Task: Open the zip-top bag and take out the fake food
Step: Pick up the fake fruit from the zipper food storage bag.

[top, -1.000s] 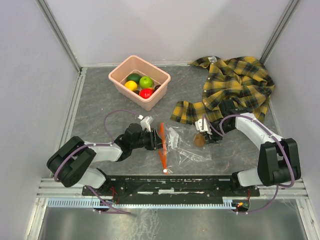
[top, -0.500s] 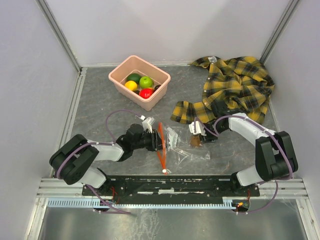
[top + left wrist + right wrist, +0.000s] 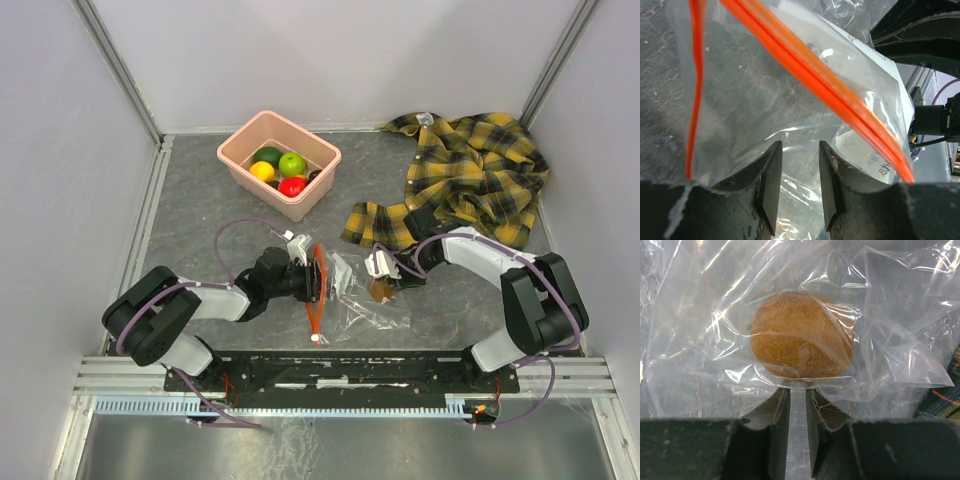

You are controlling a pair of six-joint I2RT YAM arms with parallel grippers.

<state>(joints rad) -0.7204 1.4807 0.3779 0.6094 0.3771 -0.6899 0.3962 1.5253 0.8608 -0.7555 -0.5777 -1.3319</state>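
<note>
The clear zip-top bag (image 3: pixel 352 300) lies between my arms, its orange zip strip (image 3: pixel 317 290) at its left edge. A brown piece of fake food (image 3: pixel 381 290) sits inside it, filling the middle of the right wrist view as a brown fruit (image 3: pixel 802 335) under the film. My right gripper (image 3: pixel 384 279) stands just behind that fruit, its jaws (image 3: pixel 798 390) still a little apart at the edge of the bag film. My left gripper (image 3: pixel 320 283) is at the zip strip (image 3: pixel 805 65); its jaws (image 3: pixel 800 147) stand apart, with clear film showing in the gap.
A pink tub (image 3: pixel 240 140) at the back left holds green, yellow and red fruits (image 3: pixel 285 168). A yellow-and-black plaid shirt (image 3: pixel 470 175) is heaped at the back right, close behind my right arm. Side walls bound the table.
My right gripper has slid left and narrowed its jaws at the film; the bag and brown fruit shifted left with it. The left arm has barely moved.
</note>
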